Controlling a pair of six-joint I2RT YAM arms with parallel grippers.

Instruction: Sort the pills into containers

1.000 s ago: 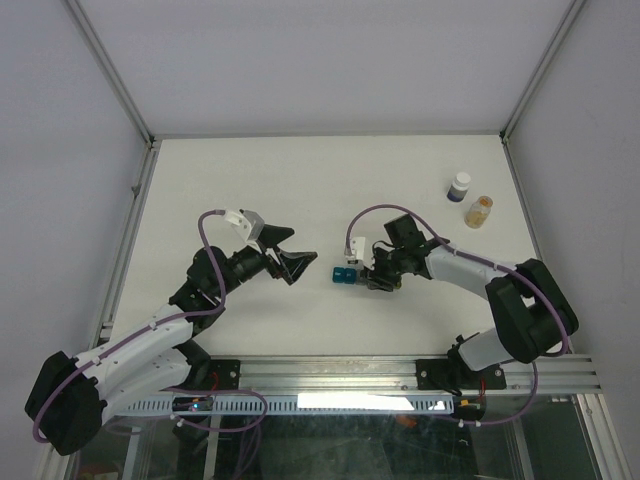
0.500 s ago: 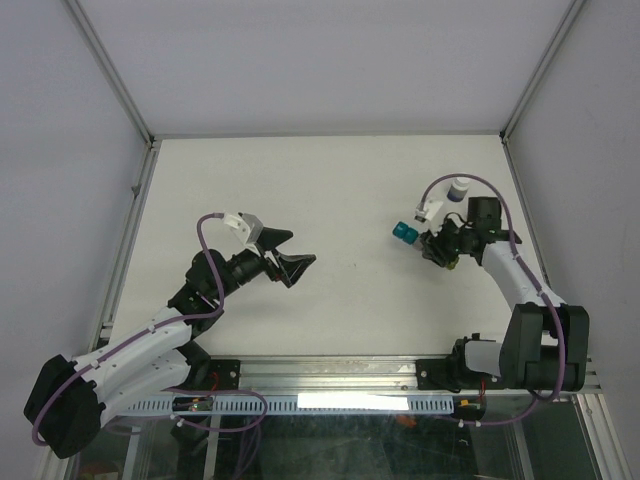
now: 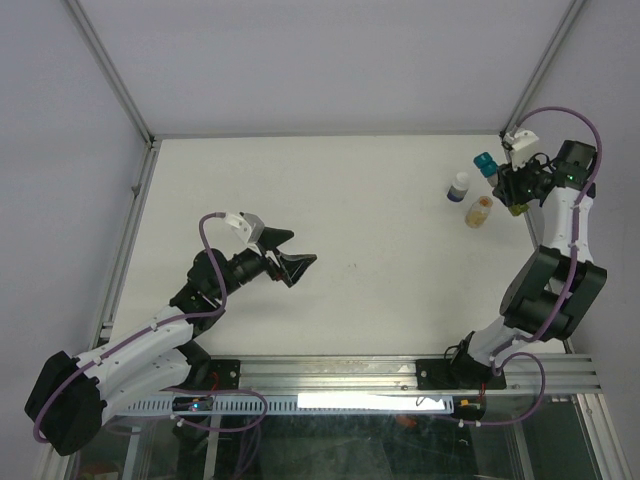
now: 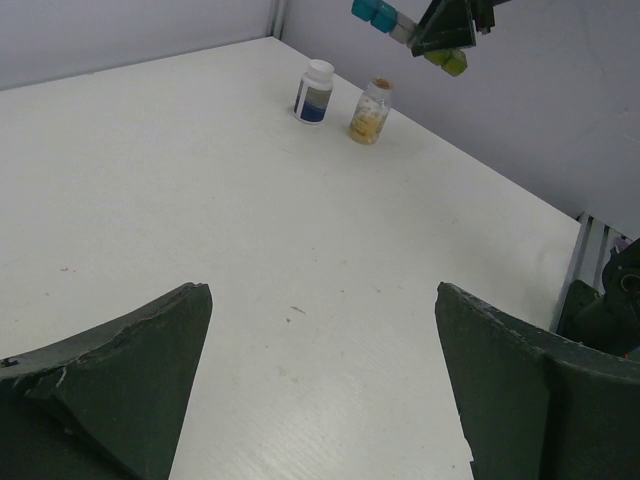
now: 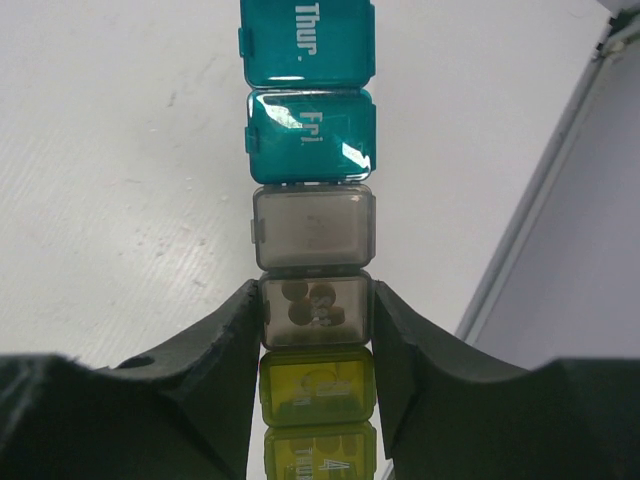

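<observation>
The containers (image 5: 312, 210) are a strip of joined cubes, teal, grey and yellow-green, lids marked with days. My right gripper (image 5: 315, 312) is shut on a grey compartment that holds several brown round pills (image 5: 310, 305). In the top view the right gripper (image 3: 508, 185) holds the containers (image 3: 487, 163) up in the air at the back right corner, beside the wall. The left wrist view shows the containers (image 4: 385, 14) hanging high at the far end. My left gripper (image 3: 302, 246) stands open over bare table left of centre, with nothing between its fingers (image 4: 120, 370).
A white-capped bottle (image 3: 460, 186) with a dark label and a small amber bottle (image 3: 480, 211) stand at the back right, just left of the held strip; the bottle (image 4: 315, 92) and amber bottle (image 4: 370, 112) also show from the left wrist. Frame posts and walls line the table's edges.
The right arm has swung the containers from the table's middle to the back right corner and lifted them. The left arm has not moved.
</observation>
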